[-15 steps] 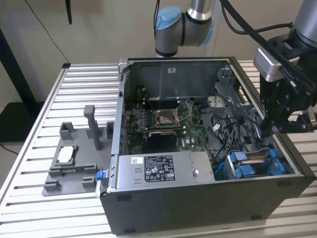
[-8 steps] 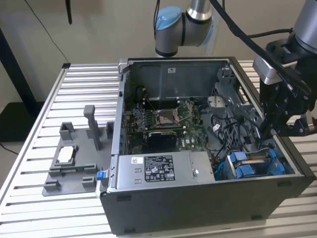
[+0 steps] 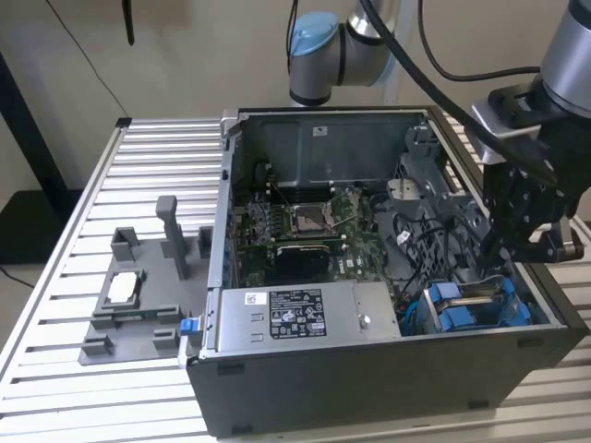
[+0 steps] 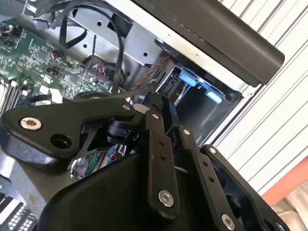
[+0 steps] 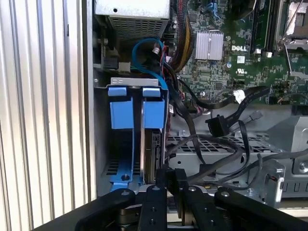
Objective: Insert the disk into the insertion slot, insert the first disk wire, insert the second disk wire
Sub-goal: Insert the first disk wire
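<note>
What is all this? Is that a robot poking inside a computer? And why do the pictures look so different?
Yes! The grey-and-blue tube is a robot arm, and the black claw at its end is its gripper. It reaches into an open computer case lying on a ribbed metal table. The exterior view comes from a camera standing apart; both wrist views come from cameras riding on the arm. Near the gripper is a metal cage, the insertion slot, with the disk in its blue frame already inside. Loose black wires lie beside it. Next to the case sits a grey plastic holder. I cannot tell whether the gripper holds anything.
</note>
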